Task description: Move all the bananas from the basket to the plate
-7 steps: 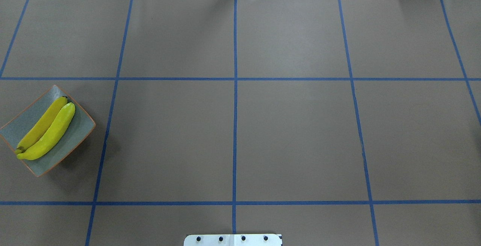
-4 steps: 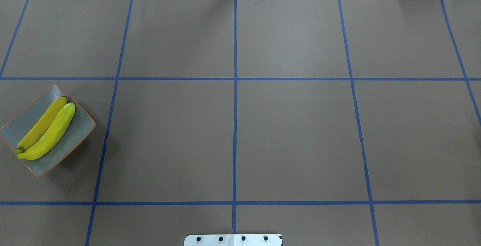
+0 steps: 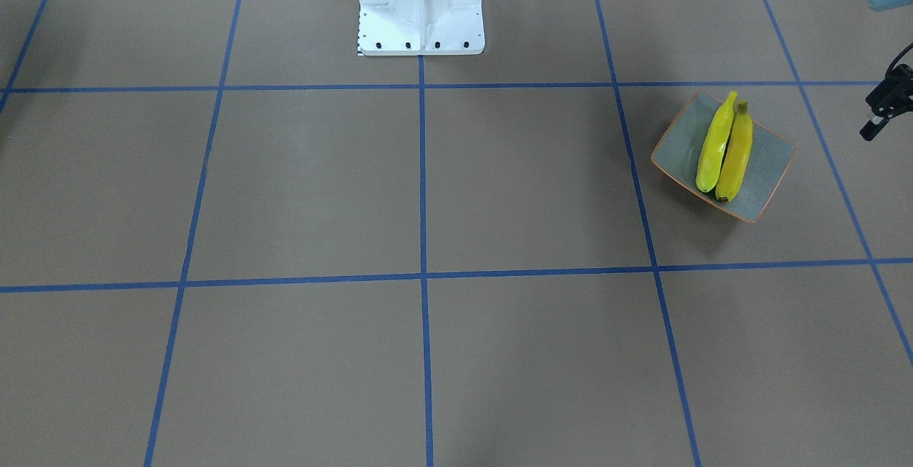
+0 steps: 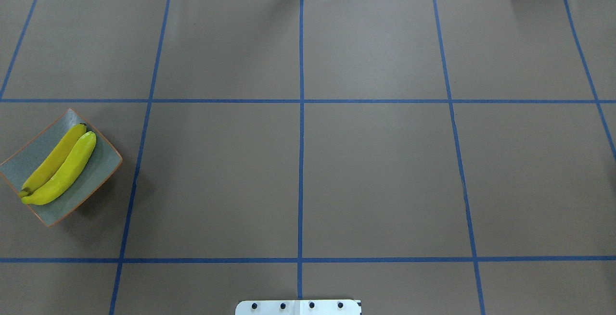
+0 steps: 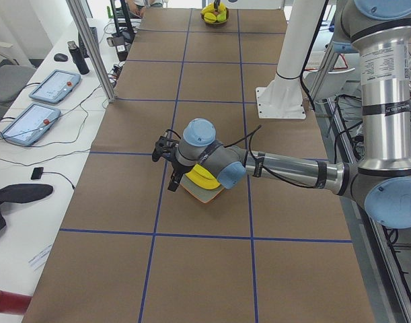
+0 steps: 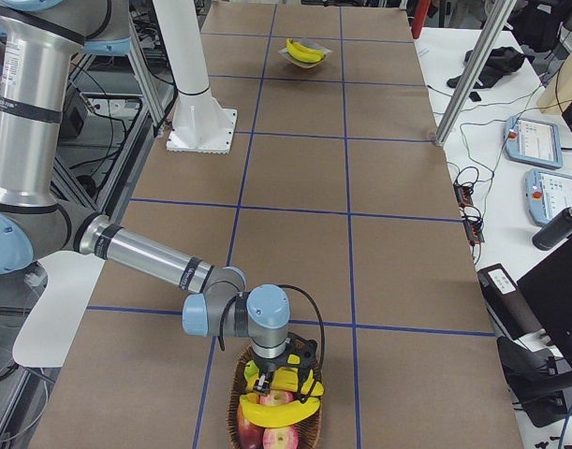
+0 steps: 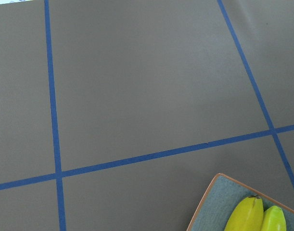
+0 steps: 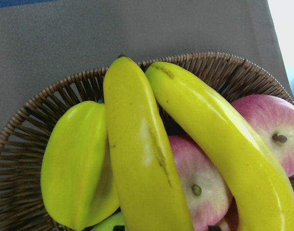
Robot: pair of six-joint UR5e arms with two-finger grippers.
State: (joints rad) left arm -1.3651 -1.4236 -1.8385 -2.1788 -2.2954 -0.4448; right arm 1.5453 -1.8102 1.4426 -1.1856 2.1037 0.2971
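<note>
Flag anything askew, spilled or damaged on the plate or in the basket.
Nothing stands out. Two bananas lie neatly side by side in the plate; two more bananas rest in the basket beside apples, nothing spilled.

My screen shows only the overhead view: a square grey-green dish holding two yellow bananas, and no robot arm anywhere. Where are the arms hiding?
Observer: Off your picture. The right gripper hangs over a round brown wicker basket at the table's end on the robot's right.
Visitor: What is in that basket?
Observer: Two more yellow bananas, pink-red apples and a ridged yellow-green fruit.
Visitor: And the left arm?
Observer: The left gripper hovers beside the dish, just beyond your picture's left edge.
</note>
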